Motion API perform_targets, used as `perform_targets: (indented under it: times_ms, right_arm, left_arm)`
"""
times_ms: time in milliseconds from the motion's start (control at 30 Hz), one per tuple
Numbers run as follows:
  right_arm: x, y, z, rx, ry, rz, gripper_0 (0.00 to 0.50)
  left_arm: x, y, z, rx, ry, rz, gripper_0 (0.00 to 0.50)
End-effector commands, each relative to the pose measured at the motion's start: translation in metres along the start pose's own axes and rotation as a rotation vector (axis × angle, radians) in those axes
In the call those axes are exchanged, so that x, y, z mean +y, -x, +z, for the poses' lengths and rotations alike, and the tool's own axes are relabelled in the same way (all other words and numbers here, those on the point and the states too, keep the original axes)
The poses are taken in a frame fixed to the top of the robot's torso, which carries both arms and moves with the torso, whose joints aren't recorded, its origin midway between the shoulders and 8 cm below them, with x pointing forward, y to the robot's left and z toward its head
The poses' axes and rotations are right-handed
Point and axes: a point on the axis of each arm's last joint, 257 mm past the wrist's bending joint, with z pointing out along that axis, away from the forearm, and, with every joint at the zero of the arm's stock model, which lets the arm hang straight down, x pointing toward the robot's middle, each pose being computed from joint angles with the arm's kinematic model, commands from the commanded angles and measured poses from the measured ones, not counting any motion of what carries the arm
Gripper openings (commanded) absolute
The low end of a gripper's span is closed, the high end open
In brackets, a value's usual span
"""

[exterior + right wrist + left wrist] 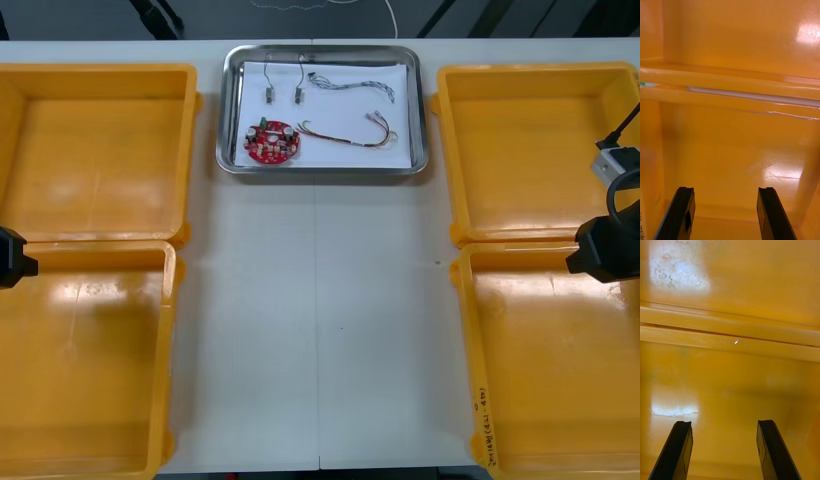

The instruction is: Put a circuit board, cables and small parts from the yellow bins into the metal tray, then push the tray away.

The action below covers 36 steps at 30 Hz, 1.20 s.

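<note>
Hovering over glossy yellow bins (90, 370): L fingers (675, 452), R fingers (680, 213), spread.

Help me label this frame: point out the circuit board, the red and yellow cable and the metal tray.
circuit board (272, 141): front view, middle of the red disc.
red and yellow cable (340, 140): front view, mid-length of the wires.
metal tray (228, 110): front view, its left wall.
</note>
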Motion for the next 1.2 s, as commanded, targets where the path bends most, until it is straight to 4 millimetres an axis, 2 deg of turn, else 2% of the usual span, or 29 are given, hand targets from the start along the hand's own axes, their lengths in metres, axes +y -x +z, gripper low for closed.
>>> perform_targets:
  times_ms: [33, 567, 1200]
  right_arm:
    - [-0.0171, 0.0053, -0.0085, -0.044, -0.056, 0.029, 0.479]
    - [-0.0236, 0.0094, -0.0005, -0.095, -0.047, 0.092, 0.481]
    - [-0.0173, 0.0079, 0.0012, -0.090, -0.028, 0.066, 0.479]
  left_arm:
    - [0.0203, 0.0009, -0.0089, -0.003, 0.049, 0.096, 0.500]
    - [0.0203, 0.0009, -0.0089, -0.003, 0.049, 0.096, 0.500]
    - [0.0203, 0.0009, -0.0089, -0.003, 0.049, 0.096, 0.500]
